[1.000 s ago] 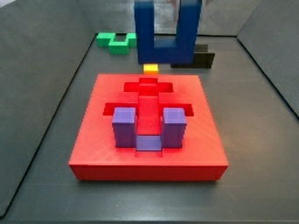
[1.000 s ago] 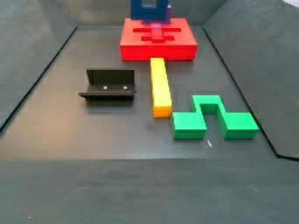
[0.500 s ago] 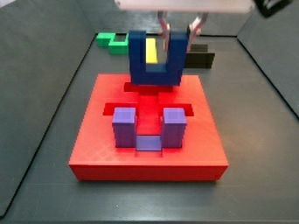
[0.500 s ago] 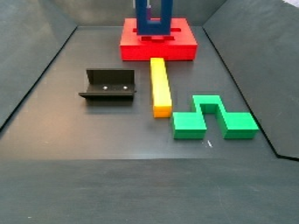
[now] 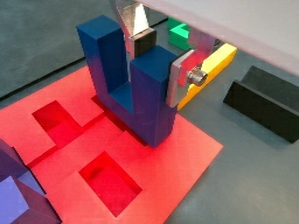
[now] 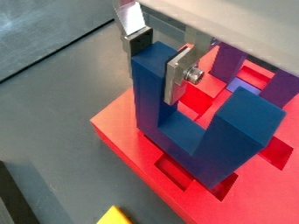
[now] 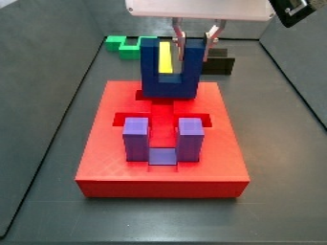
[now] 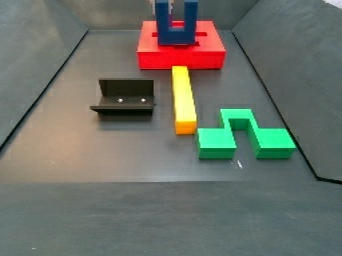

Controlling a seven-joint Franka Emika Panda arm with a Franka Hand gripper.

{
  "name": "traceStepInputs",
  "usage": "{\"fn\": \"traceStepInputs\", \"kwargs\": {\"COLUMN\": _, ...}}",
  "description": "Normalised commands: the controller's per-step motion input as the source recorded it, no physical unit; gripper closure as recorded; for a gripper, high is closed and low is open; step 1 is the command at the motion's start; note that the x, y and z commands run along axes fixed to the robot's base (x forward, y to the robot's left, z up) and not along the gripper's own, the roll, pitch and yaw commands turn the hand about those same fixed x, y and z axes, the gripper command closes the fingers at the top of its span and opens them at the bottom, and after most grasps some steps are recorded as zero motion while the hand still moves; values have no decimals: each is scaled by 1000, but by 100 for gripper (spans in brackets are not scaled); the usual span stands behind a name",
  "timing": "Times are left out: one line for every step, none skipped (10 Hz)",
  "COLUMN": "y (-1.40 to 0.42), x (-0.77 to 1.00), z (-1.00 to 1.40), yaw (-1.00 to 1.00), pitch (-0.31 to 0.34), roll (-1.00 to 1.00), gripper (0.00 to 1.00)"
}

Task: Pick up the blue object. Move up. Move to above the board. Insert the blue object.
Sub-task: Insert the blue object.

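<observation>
1. Two silver fingers (image 5: 187, 74) of the gripper (image 5: 163, 59) clamp one prong of the blue object (image 5: 126, 83) in a wrist view — prongs up, base down on the board (image 5: 176, 179). Directly below the gripper the block's base meets the red surface; open recesses (image 5: 111, 179) lie nearer the camera, and a corner of the purple block (image 5: 17, 197) shows at the frame edge. Beyond the fingers sit the yellow bar (image 5: 216, 63), a bit of the green block (image 5: 179, 34) and the fixture (image 5: 267, 105).

2. Seen from the opposite wrist camera, the gripper (image 6: 162, 61) pinches the same prong between its plates; the blue object (image 6: 193, 122) has its base on top of the board (image 6: 135, 149). The purple block (image 6: 251, 74) stands just past the fingers.

3. Looking from a side view, the gripper (image 7: 193, 41) hangs over the far part of the board (image 7: 160, 172), closed on the blue object (image 7: 166, 69), whose base rests at board level. The purple block (image 7: 163, 139) stands in the near recess, apart from the gripper. The green block (image 7: 124, 43) lies behind.

4. From the remaining side camera, the blue object (image 8: 177, 25) stands on the board (image 8: 181, 52) at the far end; the gripper itself is hardly visible there. The yellow bar (image 8: 183, 98), fixture (image 8: 124, 98) and green block (image 8: 245, 135) lie on the floor — all well apart from the board's top.
</observation>
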Motion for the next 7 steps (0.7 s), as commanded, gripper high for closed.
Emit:
{"fn": "traceStepInputs", "kwargs": {"y": 31, "x": 0, "z": 0, "yaw": -26, "pitch": -3, "roll": -141, "gripper": 100}}
{"fn": "traceStepInputs", "kwargs": {"y": 26, "x": -103, "z": 0, "yaw": -57, "pitch": -3, "roll": -121, "gripper": 100}}
{"fn": "traceStepInputs", "kwargs": {"y": 0, "x": -220, "z": 0, "yaw": -77, "pitch": -61, "roll": -117, "gripper": 100}}
{"fn": "traceStepInputs", "kwargs": {"y": 0, "x": -274, "z": 0, "yaw": -60, "pitch": -104, "roll": -83, "gripper": 100}}
{"fn": "traceStepInputs", "kwargs": {"y": 0, "x": -283, "z": 0, "yaw": -49, "pitch": -114, "roll": -67, "gripper": 100}}
{"fn": "traceStepInputs", "kwargs": {"y": 3, "x": -223, "z": 0, "yaw": -17, "pitch": -116, "roll": -63, "gripper": 100}}
{"fn": "traceStepInputs", "kwargs": {"y": 74, "x": 0, "z": -34, "yaw": 0, "pitch": -106, "roll": -61, "gripper": 100}}
